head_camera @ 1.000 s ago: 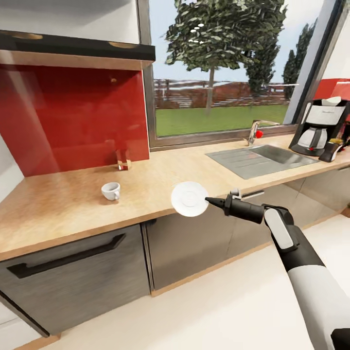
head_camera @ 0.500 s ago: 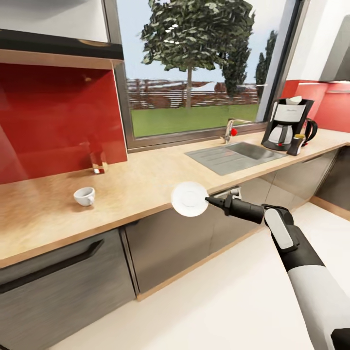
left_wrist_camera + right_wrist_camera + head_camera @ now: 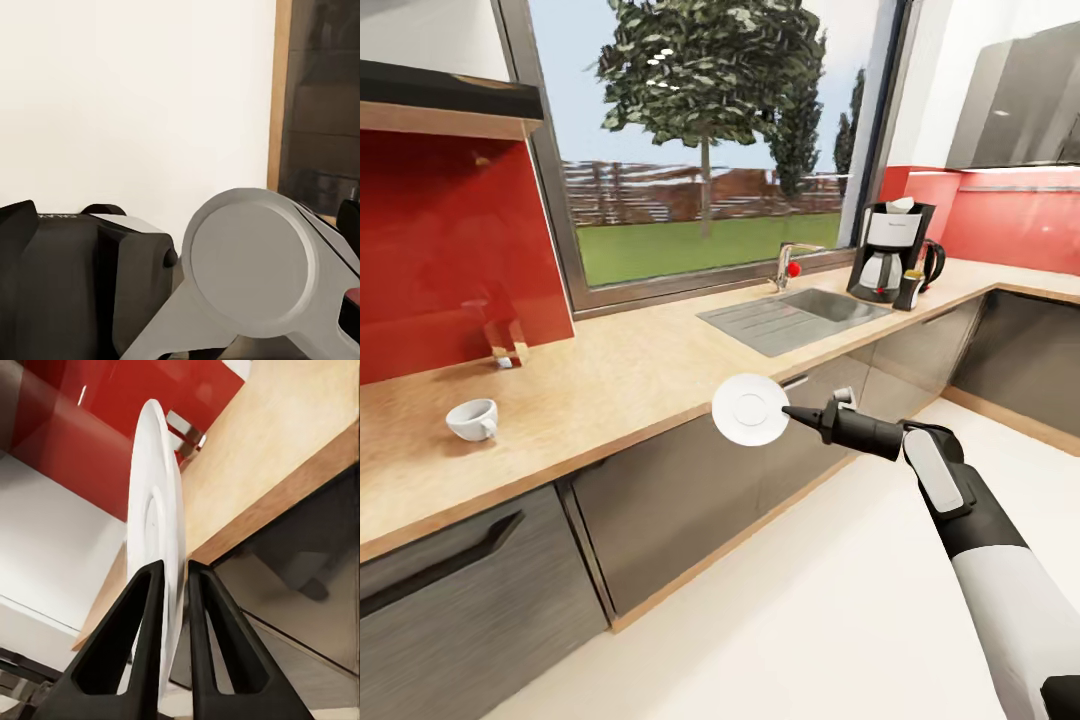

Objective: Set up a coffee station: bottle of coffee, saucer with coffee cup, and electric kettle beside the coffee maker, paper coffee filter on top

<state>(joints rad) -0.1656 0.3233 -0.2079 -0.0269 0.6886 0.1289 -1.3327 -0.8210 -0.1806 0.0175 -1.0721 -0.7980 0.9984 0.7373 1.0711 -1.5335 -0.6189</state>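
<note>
Right end effector (image 3: 788, 410) clamped on the saucer (image 3: 750, 409), rim pinched between the two black tapered fingers (image 3: 142, 645); the plate stands on edge, flat face toward the head camera. Saucer is glossy white, round, thin, with a shallow centre well ring. It hangs in the air in front of the bench (image 3: 610, 375) edge, not touching it.

Right arm reaches forward and leftward from lower right: white forearm shell, black wrist, slim dark end effector roughly level.

Left end effector: state cannot tell. The left wrist view gives a grey round joint cover (image 3: 251, 262) and black housing against a pale floor.

Bench is a light wood-grain slab over grey glossy cabinet fronts (image 3: 690, 490) with a black bar handle. Coffee cup (image 3: 472, 419), white, single handle, sits upright on the bench far left, well apart from the saucer. Inset steel sink (image 3: 790, 318) with ribbed drainer sits mid-bench, tap (image 3: 788, 265) behind it. Coffee maker (image 3: 889, 252), black frame, white panel and carafe, stands beyond the sink. Just beside it are a small dark bottle with a yellow cap (image 3: 913, 287) and a dark kettle (image 3: 932, 262) partly behind the machine. Glossy red backsplash (image 3: 440, 250), window (image 3: 700, 150) above.
</note>
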